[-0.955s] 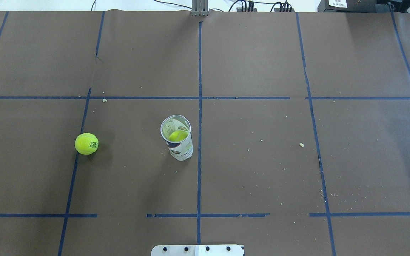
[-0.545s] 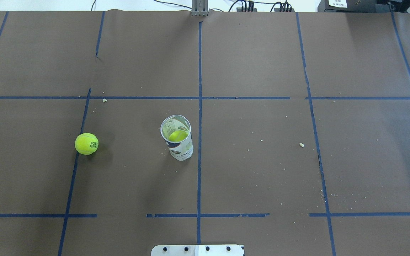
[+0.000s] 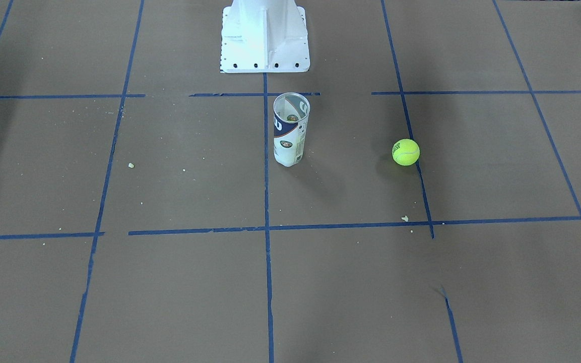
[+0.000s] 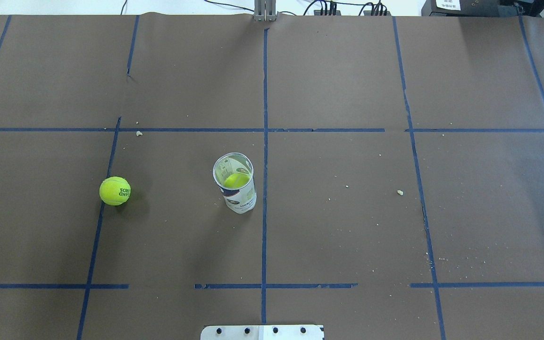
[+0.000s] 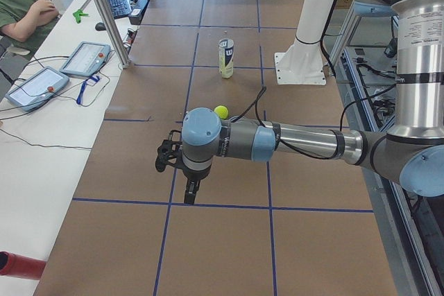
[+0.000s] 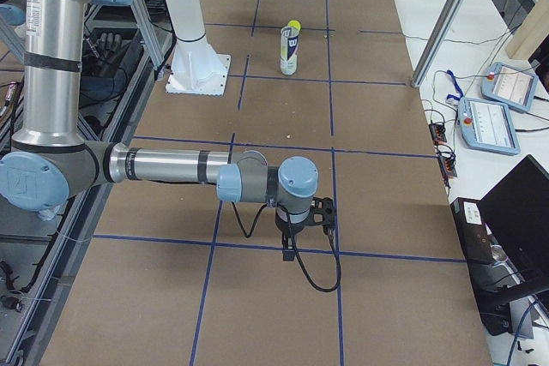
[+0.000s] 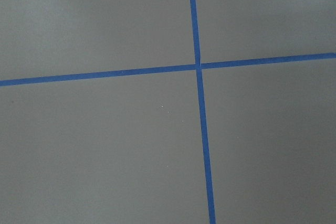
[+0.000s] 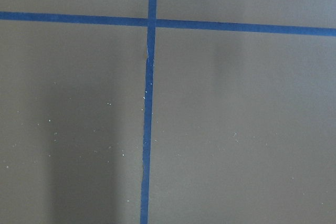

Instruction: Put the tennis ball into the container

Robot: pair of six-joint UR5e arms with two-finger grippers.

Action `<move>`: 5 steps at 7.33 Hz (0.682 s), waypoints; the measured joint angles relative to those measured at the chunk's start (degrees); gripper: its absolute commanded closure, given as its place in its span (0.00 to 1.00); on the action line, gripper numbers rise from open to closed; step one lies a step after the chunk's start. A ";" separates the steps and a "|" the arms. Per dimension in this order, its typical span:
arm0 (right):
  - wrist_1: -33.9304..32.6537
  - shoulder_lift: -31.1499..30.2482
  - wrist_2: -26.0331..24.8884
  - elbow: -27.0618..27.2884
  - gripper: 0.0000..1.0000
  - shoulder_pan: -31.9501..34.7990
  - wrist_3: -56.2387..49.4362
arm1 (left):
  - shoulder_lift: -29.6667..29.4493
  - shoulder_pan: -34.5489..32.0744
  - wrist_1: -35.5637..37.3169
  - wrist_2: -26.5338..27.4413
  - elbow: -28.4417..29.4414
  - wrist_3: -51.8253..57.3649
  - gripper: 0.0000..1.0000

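The tennis ball [image 4: 114, 191] [image 3: 405, 152] lies alone on the brown table cover, on a blue tape line. The container [image 4: 236, 189] [image 3: 290, 131] stands upright to its right in the overhead view, mouth open. A yellow-green ball shows inside the tube from above. My left gripper [image 5: 168, 156] hovers over the table's left end, well short of the ball [image 5: 220, 111]. My right gripper [image 6: 324, 212] hovers over the right end, far from the tube [image 6: 290, 51]. Whether either gripper is open or shut I cannot tell.
The white pedestal base [image 3: 265, 38] stands just behind the tube on the robot's side. Blue tape lines grid the cover, with small crumbs scattered around. An operator [image 5: 24, 12] sits at a side bench with tablets [image 5: 84, 58]. Both wrist views show only cover and tape.
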 measured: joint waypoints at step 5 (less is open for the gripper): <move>0.00 0.00 0.00 0.00 0.00 0.00 0.00 | -0.23 7.11 -9.87 -0.40 0.26 -8.23 0.00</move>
